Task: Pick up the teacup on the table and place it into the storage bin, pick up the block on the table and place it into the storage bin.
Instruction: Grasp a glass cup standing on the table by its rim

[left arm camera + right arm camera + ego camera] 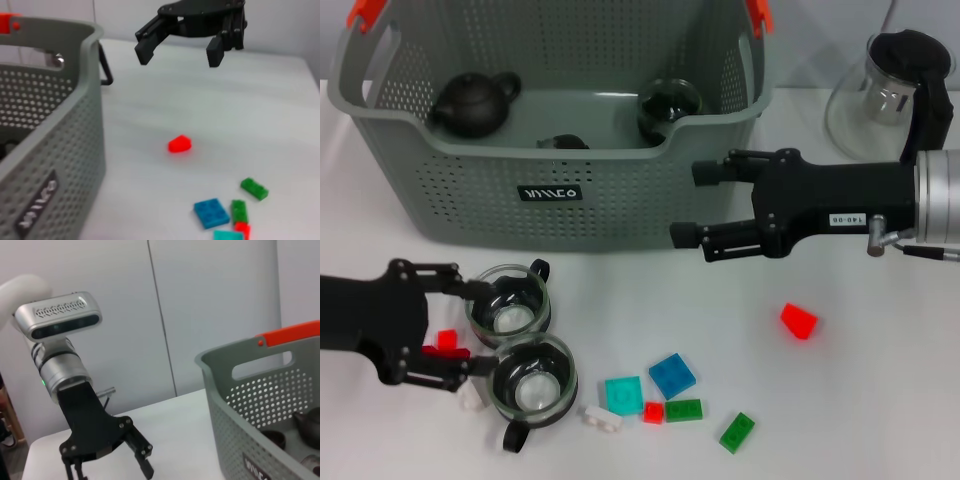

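Two glass teacups stand at the front left of the table, one (510,300) behind the other (533,376). My left gripper (480,328) is open beside them, its fingertips close to both rims and a small red block (447,340) on the table below its fingers. Other blocks lie loose on the table: a red one (799,321) (180,144), a blue one (672,375) (211,212), a teal one (623,394) and green ones (737,432). My right gripper (700,205) (178,54) hangs open and empty in front of the storage bin's (440,200) right corner.
The bin holds a dark teapot (473,103), a glass cup (668,106) and a dark item partly hidden by its front wall. A glass pitcher (880,95) stands at the back right. White bricks (603,417) lie near the front cup.
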You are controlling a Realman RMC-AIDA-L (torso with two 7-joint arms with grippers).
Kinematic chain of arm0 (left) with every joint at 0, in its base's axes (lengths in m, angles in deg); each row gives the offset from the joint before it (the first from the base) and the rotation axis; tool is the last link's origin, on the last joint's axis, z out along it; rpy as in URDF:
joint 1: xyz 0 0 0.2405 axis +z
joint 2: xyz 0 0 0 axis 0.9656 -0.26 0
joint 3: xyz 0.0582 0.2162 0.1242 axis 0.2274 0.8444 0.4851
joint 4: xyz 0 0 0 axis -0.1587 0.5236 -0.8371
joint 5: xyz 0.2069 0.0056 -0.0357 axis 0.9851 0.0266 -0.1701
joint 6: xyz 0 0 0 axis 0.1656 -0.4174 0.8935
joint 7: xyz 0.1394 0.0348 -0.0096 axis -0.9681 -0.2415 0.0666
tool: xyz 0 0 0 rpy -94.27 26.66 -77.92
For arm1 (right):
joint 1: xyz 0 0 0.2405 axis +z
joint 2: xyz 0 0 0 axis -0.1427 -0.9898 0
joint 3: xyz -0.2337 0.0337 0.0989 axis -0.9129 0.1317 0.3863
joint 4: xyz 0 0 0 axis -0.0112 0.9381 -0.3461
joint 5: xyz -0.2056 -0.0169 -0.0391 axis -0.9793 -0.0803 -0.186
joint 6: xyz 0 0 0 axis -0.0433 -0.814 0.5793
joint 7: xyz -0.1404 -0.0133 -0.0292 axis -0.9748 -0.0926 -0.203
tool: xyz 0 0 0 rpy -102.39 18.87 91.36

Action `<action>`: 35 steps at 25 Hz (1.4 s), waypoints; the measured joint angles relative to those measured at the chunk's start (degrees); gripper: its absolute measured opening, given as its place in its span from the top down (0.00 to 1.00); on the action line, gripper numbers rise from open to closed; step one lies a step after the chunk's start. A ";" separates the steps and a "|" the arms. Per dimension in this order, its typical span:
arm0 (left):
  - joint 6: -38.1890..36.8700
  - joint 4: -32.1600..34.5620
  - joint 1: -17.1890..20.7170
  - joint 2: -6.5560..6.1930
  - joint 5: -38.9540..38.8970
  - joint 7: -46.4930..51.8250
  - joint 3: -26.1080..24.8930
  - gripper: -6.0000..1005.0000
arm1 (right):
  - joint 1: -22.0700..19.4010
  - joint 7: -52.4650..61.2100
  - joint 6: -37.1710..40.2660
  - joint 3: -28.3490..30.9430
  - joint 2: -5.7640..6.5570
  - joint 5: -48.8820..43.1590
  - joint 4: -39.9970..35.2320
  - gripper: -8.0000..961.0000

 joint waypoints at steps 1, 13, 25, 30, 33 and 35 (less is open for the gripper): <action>0.31 1.34 -0.19 0.06 0.38 0.98 0.03 0.17 | 0.15 0.01 -0.20 0.00 0.00 0.00 0.03 0.03; 3.37 7.55 -1.65 1.01 1.26 13.64 0.52 0.18 | 0.63 0.07 -1.86 0.81 0.01 0.14 0.16 0.04; 4.54 11.36 -3.02 1.73 7.59 22.14 2.28 0.18 | 1.26 0.12 -2.08 1.61 0.89 -0.67 0.07 0.03; 5.88 11.56 -4.40 2.43 10.49 27.88 2.29 0.18 | 1.29 0.12 -2.01 1.71 1.31 -0.79 -0.21 0.03; 6.32 11.58 -4.77 2.51 11.18 29.66 2.30 0.18 | 1.42 0.12 -1.99 1.98 1.51 -0.85 -0.21 0.03; 7.84 11.53 -6.07 2.60 12.78 37.65 3.28 0.18 | 1.51 0.12 -1.99 2.12 1.67 -0.87 -0.17 0.03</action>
